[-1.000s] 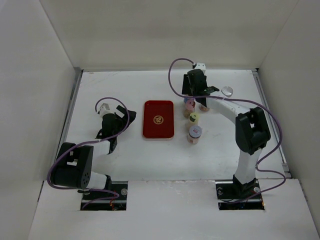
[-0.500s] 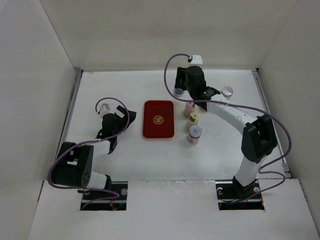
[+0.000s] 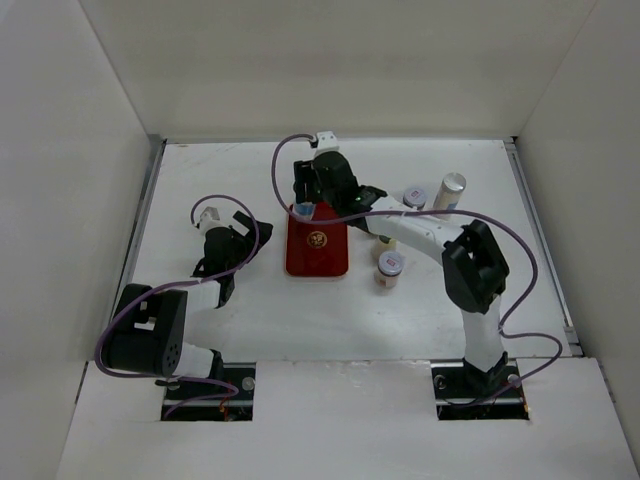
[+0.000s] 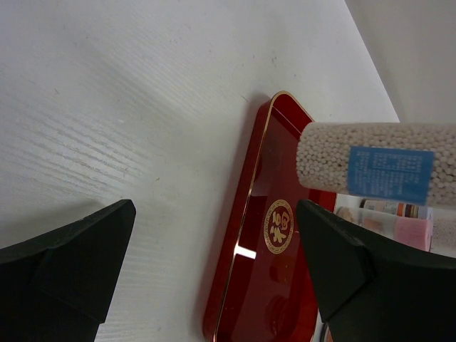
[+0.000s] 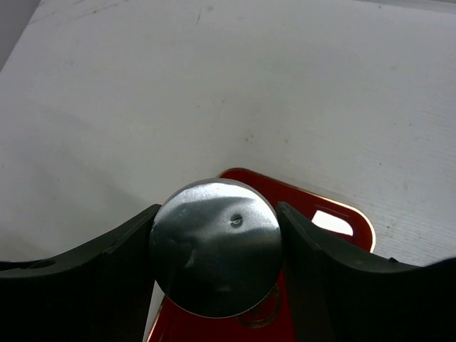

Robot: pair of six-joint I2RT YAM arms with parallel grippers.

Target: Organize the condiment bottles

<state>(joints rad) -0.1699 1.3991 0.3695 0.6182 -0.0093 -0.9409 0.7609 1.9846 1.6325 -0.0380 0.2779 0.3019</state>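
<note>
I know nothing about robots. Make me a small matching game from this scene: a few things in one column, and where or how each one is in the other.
Things:
1. red tray
2. left gripper
3. right gripper
4. purplish-lidded bottle

States:
A. open, holding nothing
B. shut on the silver-lidded bottle
C. standing on the table, right of the tray
D. lying flat, gold emblem in its middle

Pairs: 1-D, 2-A, 3-B, 4-C

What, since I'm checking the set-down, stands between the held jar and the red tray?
Nothing visible. The right gripper holds the silver-lidded jar above the red tray's far end; the tray is bare.
</note>
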